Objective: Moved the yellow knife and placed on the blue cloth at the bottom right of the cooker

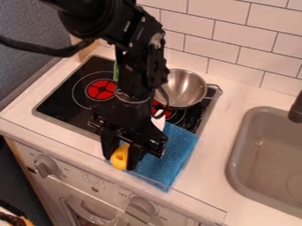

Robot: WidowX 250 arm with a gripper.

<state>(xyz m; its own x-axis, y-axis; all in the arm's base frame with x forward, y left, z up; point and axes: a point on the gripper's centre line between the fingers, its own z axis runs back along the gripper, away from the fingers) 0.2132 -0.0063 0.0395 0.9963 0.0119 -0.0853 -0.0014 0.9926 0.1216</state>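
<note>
Yellow knife [119, 157], one, clasped in black gripper [120, 162], parted by its width, at near left edge of blue cloth [172, 154]; stage, seemingly placing; next, settle it on cloth, release

You look down at a slant from the near side of the counter [215, 176], facing the tiled wall [230, 44], fairly close over cooker [62, 101] and sink [259, 145].

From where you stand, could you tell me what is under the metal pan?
Part of a red burner shows at the pan's edge; what the pan and arm cover cannot be seen.
</note>
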